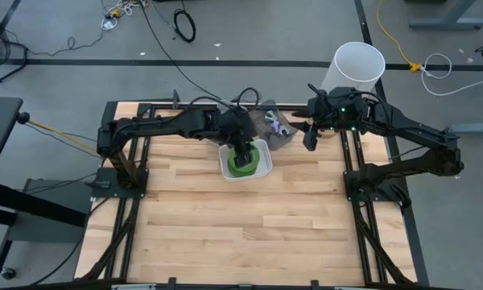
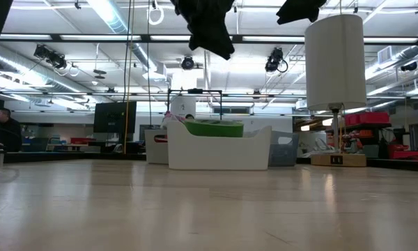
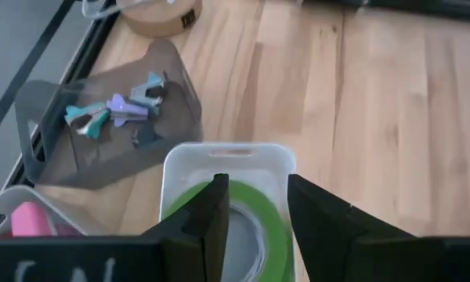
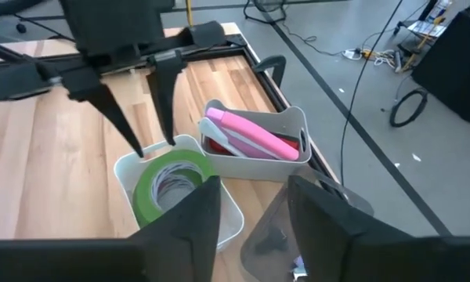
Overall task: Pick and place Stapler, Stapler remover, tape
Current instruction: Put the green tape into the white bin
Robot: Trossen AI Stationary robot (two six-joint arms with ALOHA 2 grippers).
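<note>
A green tape roll [image 3: 276, 227] lies flat in a small white bin [image 1: 262, 167] at the table's far middle; it also shows in the right wrist view [image 4: 153, 188] and stands a little above the bin's rim in the low view [image 2: 212, 127]. My left gripper [image 3: 254, 215] hangs open and empty above it, fingers pointing down [image 4: 153, 145], clear of the bin. A pink stapler [image 4: 254, 135] lies in a second white bin [image 4: 298, 160], with something red under it. Staple removers [image 3: 117, 110] lie in a clear grey tray [image 3: 180, 86]. My right gripper [image 4: 254, 211] is open and empty, above the table right of the tray [image 1: 310, 141]. No red tape roll shows.
A tall white cylinder [image 1: 358, 64] on a wooden base [image 3: 160, 16] stands at the far right corner. Metal arm frames run along the table's left and right sides [image 1: 121, 173]. Bare wood lies toward the near edge [image 1: 241, 234].
</note>
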